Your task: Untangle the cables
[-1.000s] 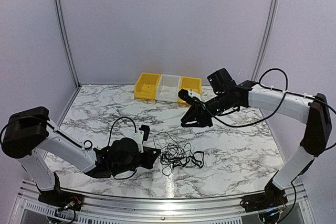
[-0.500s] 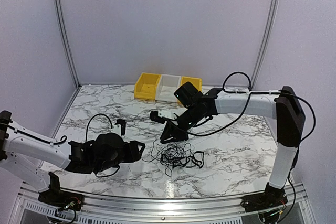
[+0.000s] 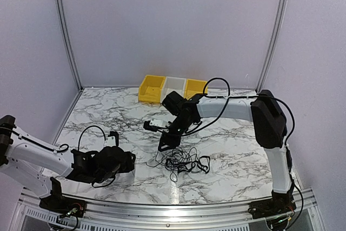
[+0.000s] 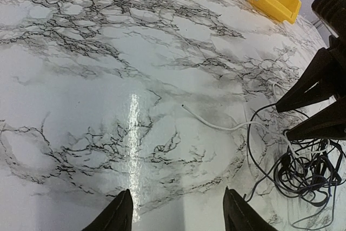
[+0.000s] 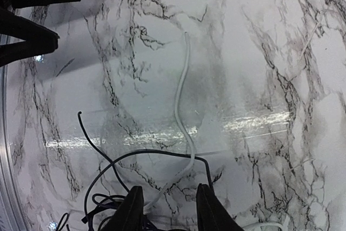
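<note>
Gently take the cables (image 3: 184, 162), heaped near the middle of the front edge of the counter (image 3: 238, 150), by one outer loop, expecting light, limp, slippery cords, with right gripper (image 5: 168, 190) spread beside them and left gripper (image 4: 177, 193) spread, empty, toward the front left corner.

Marble table (image 3: 243, 155) bears cables (image 3: 184, 162), three bins (image 3: 174, 90)

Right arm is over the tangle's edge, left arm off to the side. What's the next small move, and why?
Probably lower the right gripper slightly and close its open fingers on the black cable arching between them, at the edge of the tangled cables. The white cable also enters that gap and may get pinched. The left gripper is open, apart from them.
</note>
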Robot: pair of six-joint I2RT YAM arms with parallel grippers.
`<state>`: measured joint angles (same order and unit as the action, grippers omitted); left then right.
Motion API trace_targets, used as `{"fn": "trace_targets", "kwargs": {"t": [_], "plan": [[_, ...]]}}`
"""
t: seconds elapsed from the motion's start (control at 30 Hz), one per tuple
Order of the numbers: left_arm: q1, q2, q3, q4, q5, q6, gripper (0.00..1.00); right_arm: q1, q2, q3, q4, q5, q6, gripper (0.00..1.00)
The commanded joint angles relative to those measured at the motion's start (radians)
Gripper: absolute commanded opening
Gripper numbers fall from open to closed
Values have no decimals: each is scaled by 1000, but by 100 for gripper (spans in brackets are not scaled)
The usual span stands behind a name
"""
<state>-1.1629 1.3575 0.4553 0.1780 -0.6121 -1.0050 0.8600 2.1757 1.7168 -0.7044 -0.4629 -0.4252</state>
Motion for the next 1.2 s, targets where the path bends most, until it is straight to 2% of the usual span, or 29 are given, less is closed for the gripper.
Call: {"fn": "trace_targets", "kwargs": {"t": [0.0, 0.27, 0.33, 0.43, 0.57, 0.73, 0.93, 1.07, 1.17], "plan": [[10, 0, -10, 4, -26, 4, 59, 18, 28, 47, -76, 25, 44, 37], [25, -20, -44, 20, -17, -13, 60, 51, 80, 93, -132, 59, 59, 41], [26, -19, -43, 21, -15, -14, 60, 51, 93, 109, -144, 69, 67, 35], [26, -12, -40, 20, -13, -11, 60, 51, 89, 116, -142, 79, 74, 15], [27, 3, -18, 22, -1, 23, 60, 51, 32, 120, -137, 62, 70, 8], [26, 13, 34, 49, 34, 145, 56, 49, -99, 116, -139, 10, 54, 0], [25, 6, 59, 75, 10, 177, 57, 34, -230, 80, -129, -14, 45, 0], [20, -3, 58, 196, 52, 267, 59, -12, -308, 23, -70, -32, 72, 0], [4, 7, 49, 344, 109, 386, 61, -72, -355, -26, -20, -110, 95, 0]]}}
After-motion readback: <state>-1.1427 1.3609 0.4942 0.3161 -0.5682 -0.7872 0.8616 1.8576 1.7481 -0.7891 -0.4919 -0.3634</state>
